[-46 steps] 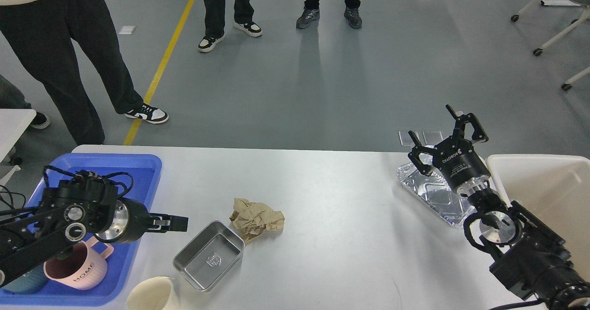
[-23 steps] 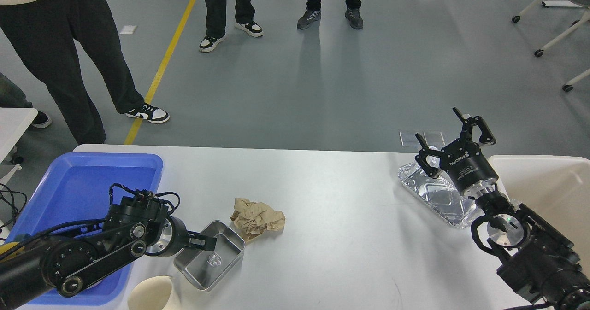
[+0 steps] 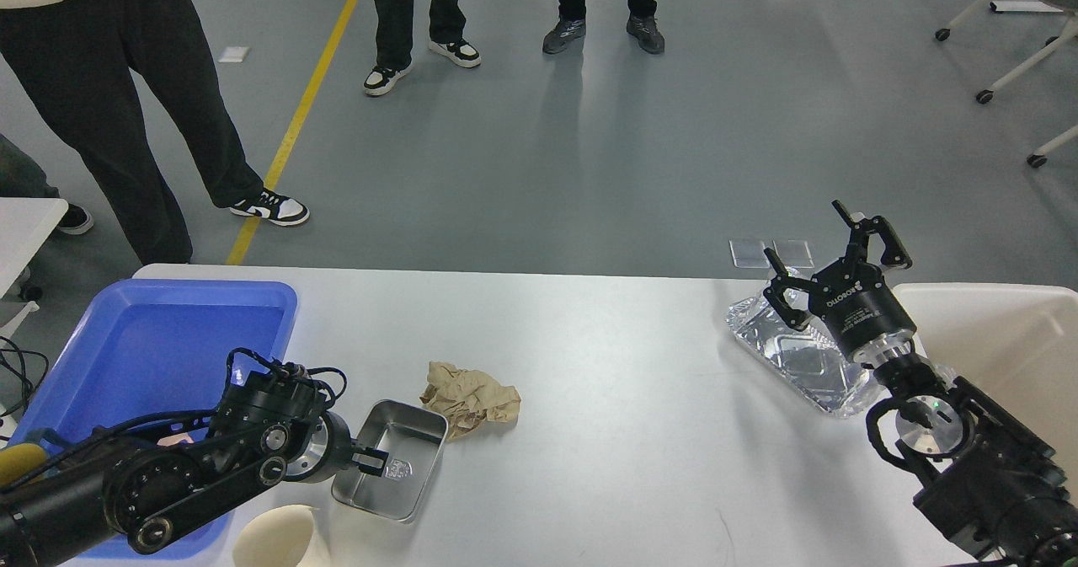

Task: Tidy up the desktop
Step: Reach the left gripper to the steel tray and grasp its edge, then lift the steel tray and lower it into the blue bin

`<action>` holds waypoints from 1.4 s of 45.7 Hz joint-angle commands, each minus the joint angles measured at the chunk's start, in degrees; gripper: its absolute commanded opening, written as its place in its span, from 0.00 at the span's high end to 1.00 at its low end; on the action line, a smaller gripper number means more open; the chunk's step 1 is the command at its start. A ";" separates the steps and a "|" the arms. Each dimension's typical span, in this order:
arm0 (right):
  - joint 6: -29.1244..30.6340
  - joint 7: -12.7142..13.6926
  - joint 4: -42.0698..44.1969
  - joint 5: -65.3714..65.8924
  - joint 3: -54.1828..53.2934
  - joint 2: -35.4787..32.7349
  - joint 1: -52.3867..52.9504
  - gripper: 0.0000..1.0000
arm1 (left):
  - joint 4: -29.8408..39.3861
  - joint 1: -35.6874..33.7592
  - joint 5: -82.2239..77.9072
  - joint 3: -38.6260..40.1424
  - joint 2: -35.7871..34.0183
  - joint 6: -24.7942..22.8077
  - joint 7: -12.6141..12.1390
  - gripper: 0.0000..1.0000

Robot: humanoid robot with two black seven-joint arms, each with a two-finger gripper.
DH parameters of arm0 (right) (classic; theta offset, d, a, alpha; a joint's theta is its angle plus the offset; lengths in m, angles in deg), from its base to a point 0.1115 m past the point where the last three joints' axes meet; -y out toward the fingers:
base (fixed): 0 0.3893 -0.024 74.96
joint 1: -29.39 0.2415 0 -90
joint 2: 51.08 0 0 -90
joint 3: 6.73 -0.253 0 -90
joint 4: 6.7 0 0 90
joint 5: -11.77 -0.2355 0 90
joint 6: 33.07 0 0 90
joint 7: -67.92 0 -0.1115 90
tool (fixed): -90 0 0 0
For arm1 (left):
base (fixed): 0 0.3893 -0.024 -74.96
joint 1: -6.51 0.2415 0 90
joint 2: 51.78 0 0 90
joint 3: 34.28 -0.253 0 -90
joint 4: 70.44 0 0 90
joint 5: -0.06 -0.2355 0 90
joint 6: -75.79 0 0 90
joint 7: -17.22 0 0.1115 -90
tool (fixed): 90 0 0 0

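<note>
Fingers (image 3: 370,459) of the left gripper (image 3: 373,460) are pinching the near-left rim of the steel tin (image 3: 396,457), which is sitting tilted with that edge lifted off the desktop (image 3: 606,398). Just beyond the tin, a crumpled brown paper (image 3: 469,397) is lying on the desktop, touching the tin's far corner. Left of those fingers, the blue tray (image 3: 143,339) is resting on the desktop's left end; nearer than them, a cream cup (image 3: 274,537) is showing at the bottom edge. Far to the right, the right gripper (image 3: 829,251) is hovering with fingers spread wide and holding nothing, above the foil tray (image 3: 800,361), beside a white bin (image 3: 1011,331)
</note>
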 commanded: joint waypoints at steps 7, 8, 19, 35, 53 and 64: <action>-0.06 0.00 0.01 0.00 0.01 0.14 0.00 0.00 | 0.41 -0.60 0.25 0.35 -1.33 -1.97 0.08 1.00; -0.06 0.00 0.09 0.00 0.01 0.14 0.00 0.00 | 0.68 -0.69 0.43 0.53 -1.51 -2.32 0.00 1.00; -0.06 0.00 0.01 0.00 0.09 0.14 0.35 0.00 | 7.70 -3.76 4.55 6.05 -6.86 -10.22 -0.09 1.00; -0.24 0.00 0.01 0.00 0.09 0.49 0.70 0.00 | 14.21 -23.10 25.47 28.73 -28.83 -17.33 -1.68 1.00; -0.41 0.00 -0.26 2.46 0.09 1.55 0.88 0.00 | 13.16 -21.26 29.70 30.94 -37.63 -17.33 -0.53 1.00; -0.50 0.00 -1.66 2.55 0.09 1.46 0.62 0.00 | 2.54 -16.61 27.15 30.67 -35.61 -17.33 -0.36 1.00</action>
